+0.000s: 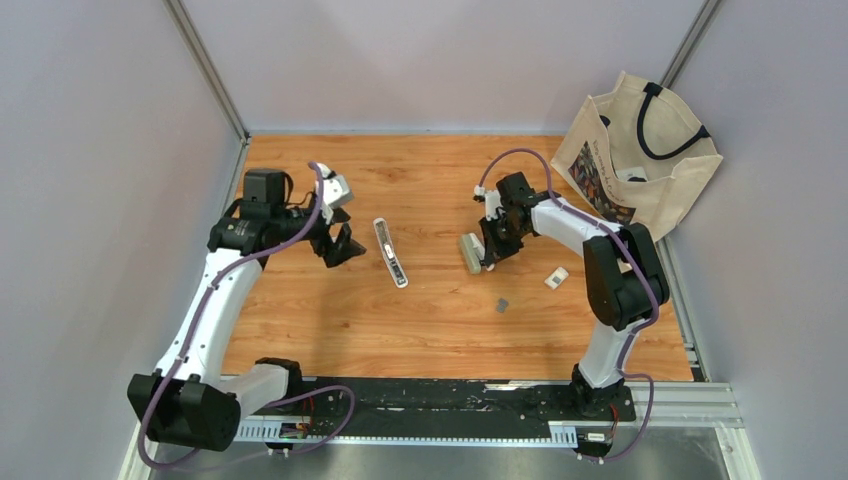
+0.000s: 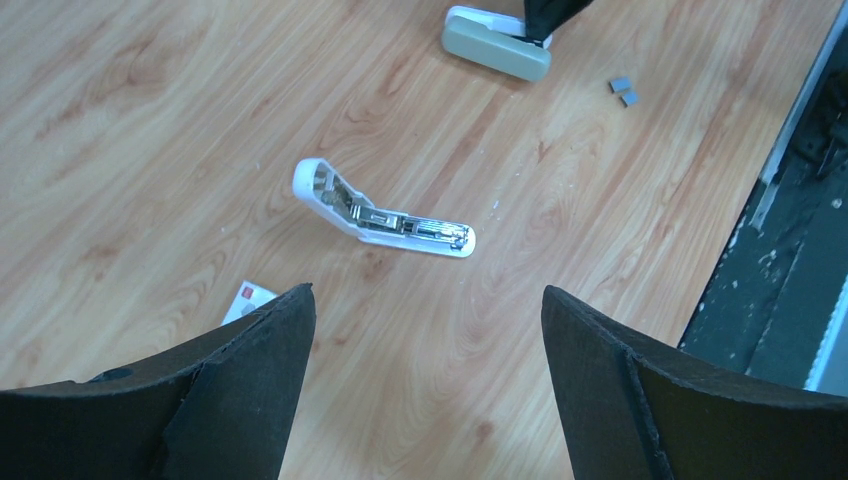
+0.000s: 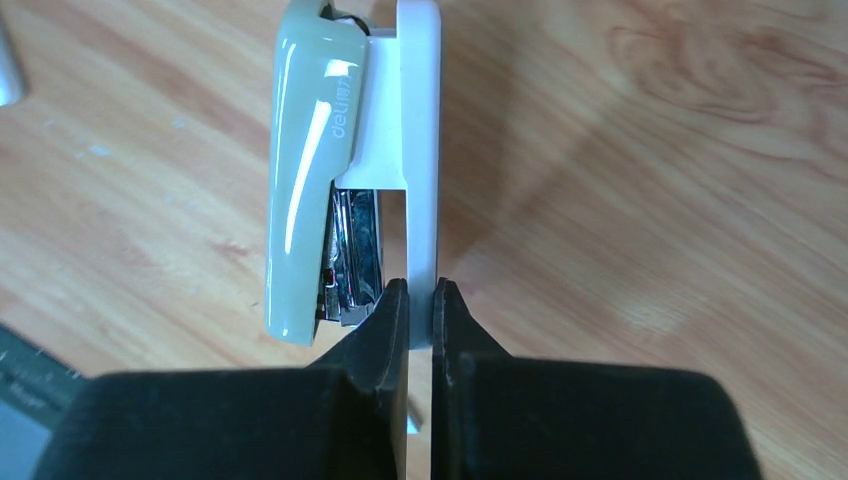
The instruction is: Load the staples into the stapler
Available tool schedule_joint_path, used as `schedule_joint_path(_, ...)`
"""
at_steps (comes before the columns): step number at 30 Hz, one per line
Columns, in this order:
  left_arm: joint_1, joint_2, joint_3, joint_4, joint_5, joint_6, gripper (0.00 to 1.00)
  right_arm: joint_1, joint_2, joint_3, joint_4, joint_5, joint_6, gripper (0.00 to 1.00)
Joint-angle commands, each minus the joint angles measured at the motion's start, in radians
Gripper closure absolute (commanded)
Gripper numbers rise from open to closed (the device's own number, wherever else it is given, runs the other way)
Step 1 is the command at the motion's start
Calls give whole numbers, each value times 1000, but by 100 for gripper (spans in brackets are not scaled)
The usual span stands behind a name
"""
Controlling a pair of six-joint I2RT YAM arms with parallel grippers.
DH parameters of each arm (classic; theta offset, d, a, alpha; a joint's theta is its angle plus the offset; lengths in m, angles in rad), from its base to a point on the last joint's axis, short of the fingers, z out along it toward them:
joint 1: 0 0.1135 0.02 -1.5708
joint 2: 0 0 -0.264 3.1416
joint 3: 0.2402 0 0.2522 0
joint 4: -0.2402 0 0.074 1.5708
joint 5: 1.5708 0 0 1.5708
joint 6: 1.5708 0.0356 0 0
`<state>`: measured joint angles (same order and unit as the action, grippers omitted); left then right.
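Right gripper (image 3: 420,298) is clamped on the grey-green stapler (image 3: 310,170). Its two black fingers (image 3: 385,335) are squeezed nearly together with just the thin white base plate pinched between them. The green top sits to the left of that plate, with a bit of shiny metal showing between the two. From above, this stapler (image 1: 469,252) sits on the wooden table (image 1: 420,330) right of centre, with the right gripper (image 1: 489,252) tight against its right side.

The left gripper (image 2: 425,292) hangs above the table with its jaws spread wide and nothing in them, the dark fingers (image 2: 250,385) framing bare wood. Beyond them lies a white stapler (image 2: 385,212), metal magazine exposed and facing up. In the overhead view it lies just right of the left gripper (image 1: 338,245), apart from it.

The staples (image 1: 502,305) are loose on the table, nearer than the grey-green stapler and a little right of it, touching neither gripper. The left wrist view shows them as two small grey pieces (image 2: 629,98).

A small white box (image 1: 557,277) rests to the right of the staples. A canvas tote bag (image 1: 640,150) stands in the far right corner.
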<state>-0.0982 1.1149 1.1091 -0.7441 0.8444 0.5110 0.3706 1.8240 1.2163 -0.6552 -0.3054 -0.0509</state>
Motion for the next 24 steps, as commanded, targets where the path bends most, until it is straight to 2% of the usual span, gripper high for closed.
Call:
schedule_joint_path(1,-170,-49,26,-24,-109,335,9,4,-54,58,-59,-228,-47,100)
schedule_joint_path(3,-289,-49,23,-11,-213,458,7,2,-37,80,-107,-325,-78,100)
schedule_joint_path(6,-428,-11,31,38,-361,563,5,2,-12,107,-181,-458,-124,100)
schedule_joint_path(13,-667,138,64,109,-484,747,7,16,3,130,-285,-638,-230,100)
schedule_joint_path(19,-804,296,123,63,-553,787,13,30,3,143,-356,-733,-305,100)
schedule_joint_path(24,-850,353,144,57,-556,768,18,31,14,143,-379,-765,-329,100)
